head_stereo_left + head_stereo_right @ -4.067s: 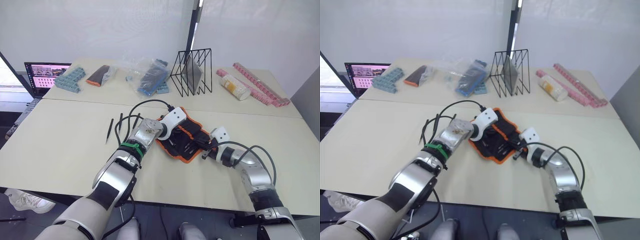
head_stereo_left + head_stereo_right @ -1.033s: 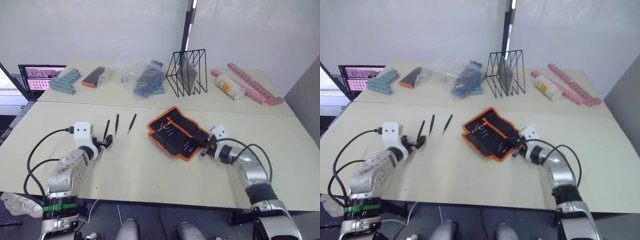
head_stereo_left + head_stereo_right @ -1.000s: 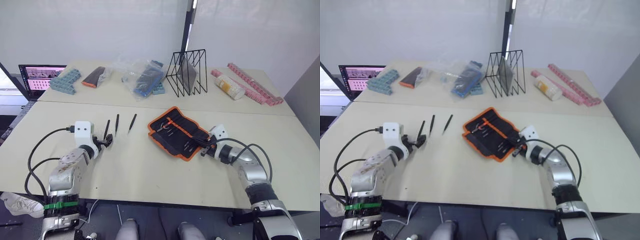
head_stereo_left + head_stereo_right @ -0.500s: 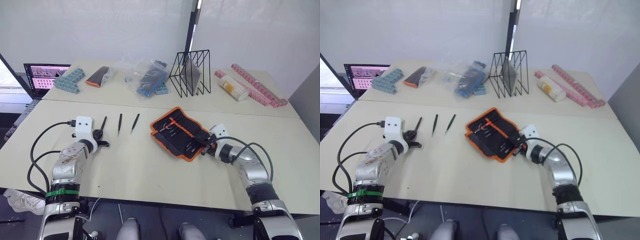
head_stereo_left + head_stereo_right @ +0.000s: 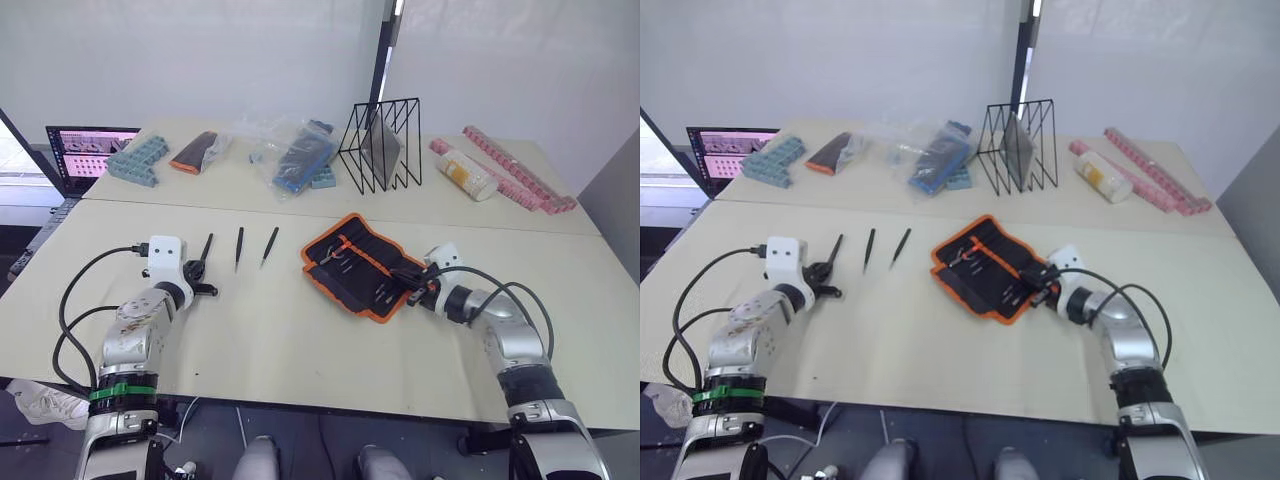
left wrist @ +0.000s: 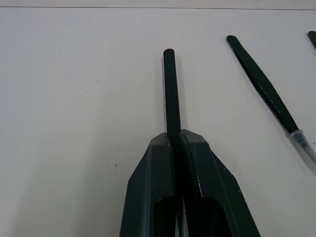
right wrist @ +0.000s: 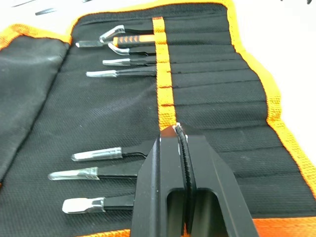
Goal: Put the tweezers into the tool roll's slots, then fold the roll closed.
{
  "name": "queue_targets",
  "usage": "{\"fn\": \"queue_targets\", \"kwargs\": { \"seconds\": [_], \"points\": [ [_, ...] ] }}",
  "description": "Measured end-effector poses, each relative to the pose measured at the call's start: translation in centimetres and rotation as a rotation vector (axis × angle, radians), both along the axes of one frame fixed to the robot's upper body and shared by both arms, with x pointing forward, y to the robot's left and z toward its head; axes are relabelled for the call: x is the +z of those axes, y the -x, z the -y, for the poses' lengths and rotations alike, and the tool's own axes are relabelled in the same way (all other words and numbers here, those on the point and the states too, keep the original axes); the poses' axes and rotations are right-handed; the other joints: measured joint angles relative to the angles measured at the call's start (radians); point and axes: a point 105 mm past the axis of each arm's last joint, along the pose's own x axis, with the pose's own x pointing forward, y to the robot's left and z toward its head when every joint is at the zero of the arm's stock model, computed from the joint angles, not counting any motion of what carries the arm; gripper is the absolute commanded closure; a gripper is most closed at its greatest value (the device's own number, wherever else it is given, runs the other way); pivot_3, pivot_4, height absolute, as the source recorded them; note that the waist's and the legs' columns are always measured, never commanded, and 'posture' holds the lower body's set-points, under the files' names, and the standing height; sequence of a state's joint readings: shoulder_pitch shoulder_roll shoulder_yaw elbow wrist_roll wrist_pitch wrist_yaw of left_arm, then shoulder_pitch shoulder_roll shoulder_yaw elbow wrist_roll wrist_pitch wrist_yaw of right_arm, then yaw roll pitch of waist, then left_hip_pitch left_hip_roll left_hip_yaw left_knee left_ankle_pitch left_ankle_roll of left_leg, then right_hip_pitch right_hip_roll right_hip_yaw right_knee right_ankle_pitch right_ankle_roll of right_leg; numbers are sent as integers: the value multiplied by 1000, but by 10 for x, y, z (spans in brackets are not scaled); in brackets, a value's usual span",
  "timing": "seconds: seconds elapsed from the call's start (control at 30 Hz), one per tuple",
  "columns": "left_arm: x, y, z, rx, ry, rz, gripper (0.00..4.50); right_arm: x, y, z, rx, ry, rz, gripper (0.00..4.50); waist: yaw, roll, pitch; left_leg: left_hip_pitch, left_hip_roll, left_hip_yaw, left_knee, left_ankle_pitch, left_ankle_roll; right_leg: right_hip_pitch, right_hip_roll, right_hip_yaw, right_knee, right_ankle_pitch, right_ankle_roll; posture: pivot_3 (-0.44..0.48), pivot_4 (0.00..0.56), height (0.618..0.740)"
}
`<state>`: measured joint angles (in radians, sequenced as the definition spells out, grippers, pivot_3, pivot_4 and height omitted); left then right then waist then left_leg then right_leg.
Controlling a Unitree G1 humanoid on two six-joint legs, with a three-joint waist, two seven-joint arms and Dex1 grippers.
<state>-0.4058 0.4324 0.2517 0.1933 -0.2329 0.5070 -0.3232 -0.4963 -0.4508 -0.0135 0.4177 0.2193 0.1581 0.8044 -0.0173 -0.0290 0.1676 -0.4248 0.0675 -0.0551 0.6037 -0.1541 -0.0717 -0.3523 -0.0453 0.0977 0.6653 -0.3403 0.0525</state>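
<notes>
Stretching across the whole scene, the pale surface (image 5: 300,340) carries everything, with clutter such as a black wire rack (image 5: 384,143) and plastic bags along its far edge. Near its middle lies the tool roll (image 5: 362,265), spread open and flat, orange trim showing all round. In the right wrist view several slots are already filled: a group of tweezers at one end and three more at the other, their clear-capped tips sticking out, while the slots between them look empty.

On the robot's left side, well apart from the roll, three loose tweezers (image 5: 239,247) lie in a row on the surface. The left gripper (image 5: 200,282) sits at the outermost one (image 6: 171,89); its fingers are pressed together on that tweezer's near end, the shaft running straight out between them while it still appears to rest on the surface. The neighbouring tweezer (image 6: 261,91) lies just beside, untouched.

The right gripper (image 5: 412,291) rests at the roll's near edge, fingers pressed together over the orange centre strip, seemingly pinning the fabric, though whether it pinches anything I cannot tell.

By my judgement, the task is partly done: three tweezers remain to be slotted, one now in hand, and the folding has not begun.
</notes>
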Motion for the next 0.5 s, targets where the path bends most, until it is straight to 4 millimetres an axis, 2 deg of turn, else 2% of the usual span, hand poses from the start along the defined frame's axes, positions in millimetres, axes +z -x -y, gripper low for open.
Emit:
{"fn": "queue_targets", "kwargs": {
  "seconds": [0.13,0.3,0.4,0.5],
  "points": [
    [4,7,10,-69,15,-6,4474,0,-1,2,0,7,1,4500,2,0,0,0,0,0,0,0,0,0,0,0,0,0,0,0,150,735],
    [37,14,35,-251,4,-1,4474,-2,0,4,15,28,11,4500,2,0,0,-1,0,0,0,0,0,0,0,0,-1,0,0,0,150,735],
    [60,22,68,-442,-69,-24,4474,-2,0,3,18,31,18,4500,0,0,0,-1,0,0,0,0,0,0,0,0,-1,0,0,0,150,735],
    [69,28,92,-565,-122,-73,4474,-4,0,3,19,29,19,4500,-2,0,0,0,0,0,-1,0,0,0,1,0,-1,0,0,0,150,735]
  ]
}}
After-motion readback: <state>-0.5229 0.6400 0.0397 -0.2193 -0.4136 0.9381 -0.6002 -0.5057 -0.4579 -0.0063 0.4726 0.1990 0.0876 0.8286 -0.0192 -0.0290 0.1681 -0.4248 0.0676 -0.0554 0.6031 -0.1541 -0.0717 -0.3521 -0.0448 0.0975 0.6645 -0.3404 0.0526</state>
